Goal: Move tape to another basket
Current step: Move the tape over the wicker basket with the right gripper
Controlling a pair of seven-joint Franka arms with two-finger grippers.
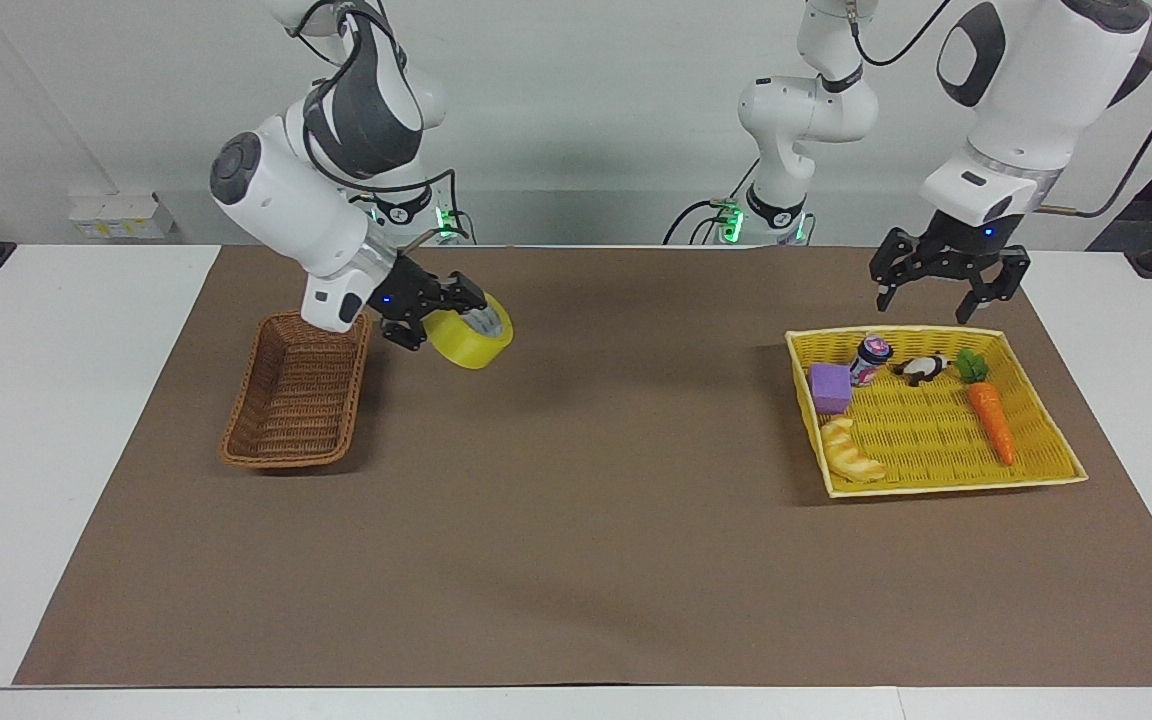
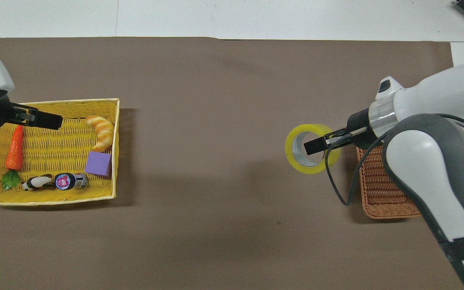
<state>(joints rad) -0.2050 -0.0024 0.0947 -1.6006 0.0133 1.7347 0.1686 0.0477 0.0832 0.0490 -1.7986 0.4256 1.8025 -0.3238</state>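
The table is white. A brown mat lies flat on it and covers most of the top. Two containers rest directly on the mat: a wicker basket at 9 o'clock in the facing view, and a yellow tray at 3 o'clock. They are well apart.

One tape roll; one brown wicker basket; one yellow mesh tray; one carrot; one croissant; one purple block; one small can; one black-and-white toy animal; two grippers: left, right
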